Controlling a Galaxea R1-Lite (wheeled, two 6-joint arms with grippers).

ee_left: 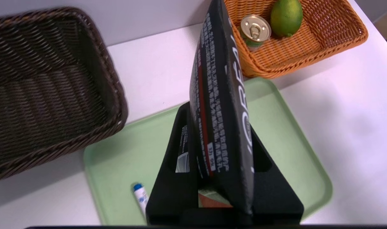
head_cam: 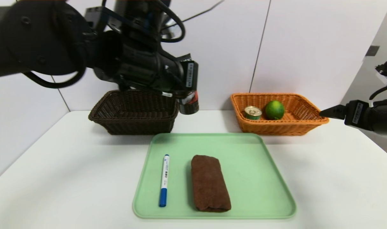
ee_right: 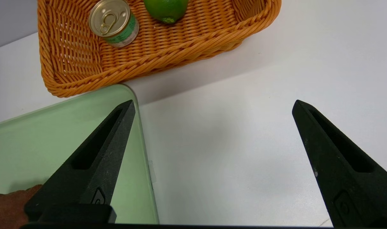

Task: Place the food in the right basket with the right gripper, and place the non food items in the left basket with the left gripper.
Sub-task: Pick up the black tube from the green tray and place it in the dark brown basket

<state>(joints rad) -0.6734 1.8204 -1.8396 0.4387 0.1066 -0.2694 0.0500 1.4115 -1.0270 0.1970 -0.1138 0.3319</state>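
Clamped on a dark cosmetic tube (ee_left: 222, 105) with white lettering, the left gripper (head_cam: 188, 95) hangs in the air above the white table (head_cam: 323, 178), just beside the right end of the dark brown basket (head_cam: 134, 111), with the tube's end pointing down. That left basket sits at the back left of the table and shows nothing inside. On the opposite side, the right gripper (ee_right: 212, 133) hovers with its black pointed fingers (ee_right: 98, 159) spread wide and holding nothing, above bare table just to the right of the orange basket (head_cam: 277, 125). Inside this right basket sit the food items: a short green-labelled tin can (head_cam: 253, 112) with a silvery pull-tab lid and, touching or nearly touching it, a round green lime (head_cam: 274, 110). Between and in front of the two baskets lies a pale green tray (head_cam: 260, 178). On the tray, a white marker (head_cam: 164, 179) with a blue cap lies lengthwise at the left, and a rolled brown towel (head_cam: 209, 183) lies beside it near the middle, the two apart.
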